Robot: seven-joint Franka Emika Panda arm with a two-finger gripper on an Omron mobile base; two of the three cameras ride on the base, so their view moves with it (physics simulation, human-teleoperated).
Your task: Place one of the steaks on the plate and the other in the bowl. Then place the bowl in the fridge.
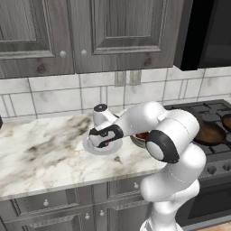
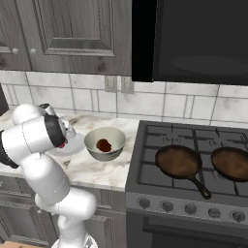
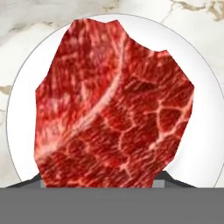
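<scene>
While our end effector grips the red steak over the plate, we judge it soft, slippery, best pinched mid-slab.

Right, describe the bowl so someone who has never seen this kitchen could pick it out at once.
Start at the gas stove with its two black frying pans, then move just off its left edge onto the marble counter. The bowl stands there, next to the flat plate. It is deep, round and pale beige-grey, with a dark brown-red steak inside.
</scene>
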